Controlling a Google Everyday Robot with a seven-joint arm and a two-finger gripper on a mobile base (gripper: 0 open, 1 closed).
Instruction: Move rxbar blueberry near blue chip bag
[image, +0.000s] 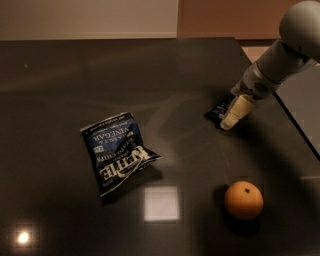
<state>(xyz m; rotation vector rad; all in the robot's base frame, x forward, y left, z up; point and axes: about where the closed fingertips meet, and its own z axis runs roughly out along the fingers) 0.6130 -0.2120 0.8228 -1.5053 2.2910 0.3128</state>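
One step is in hand, the grasp: the gripper (234, 113) rests on the rxbar blueberry (217, 110), toward two o'clock on the table (75, 65). Whether it is wide or clamped cannot be told. Next likely comes a carry toward eight o'clock, to the blue chip bag (117, 150). The bar looks small, flat, dark navy and is partly hidden.

Smooth, rounded light-grey arm (280, 55) with a bulbous joint; cream-coloured gripper (231, 116) at the right of the bench (75, 70).
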